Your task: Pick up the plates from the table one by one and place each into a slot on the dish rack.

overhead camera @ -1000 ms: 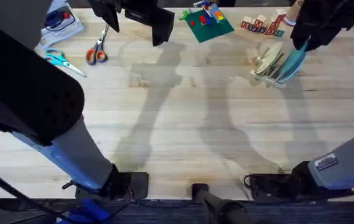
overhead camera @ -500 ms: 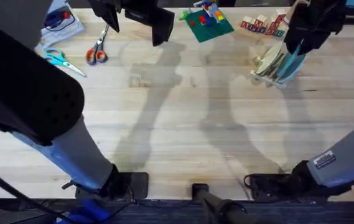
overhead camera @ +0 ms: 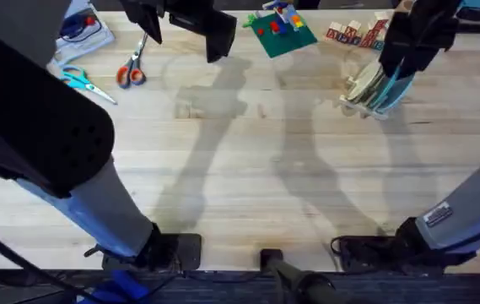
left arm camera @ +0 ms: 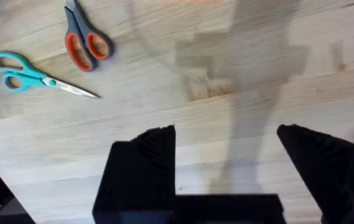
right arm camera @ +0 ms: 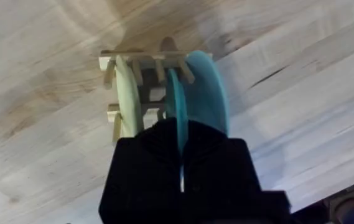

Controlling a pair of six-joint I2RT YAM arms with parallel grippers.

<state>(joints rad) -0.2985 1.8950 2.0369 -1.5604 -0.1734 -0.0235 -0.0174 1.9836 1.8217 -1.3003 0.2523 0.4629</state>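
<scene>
**Plate going into rack slot**

Right gripper (right arm camera: 181,163) clenched on the edge of a blue plate (right arm camera: 175,109), on edge between the rack (right arm camera: 140,84) pegs at the table's (overhead camera: 307,169) far right. A teal plate (right arm camera: 209,93) sits beside it, a cream plate (right arm camera: 125,93) in another slot.

Left gripper (left arm camera: 226,162) spread wide, empty, hovering over bare table near two scissors (left arm camera: 84,42).

To do it well, I'd say: keep the plate vertical, lower until the rim seats on the rack base, release slowly, retract straight up, don't nudge the neighbours or tip the light rack.

Text: white label on the right arm, unreadable.
</scene>
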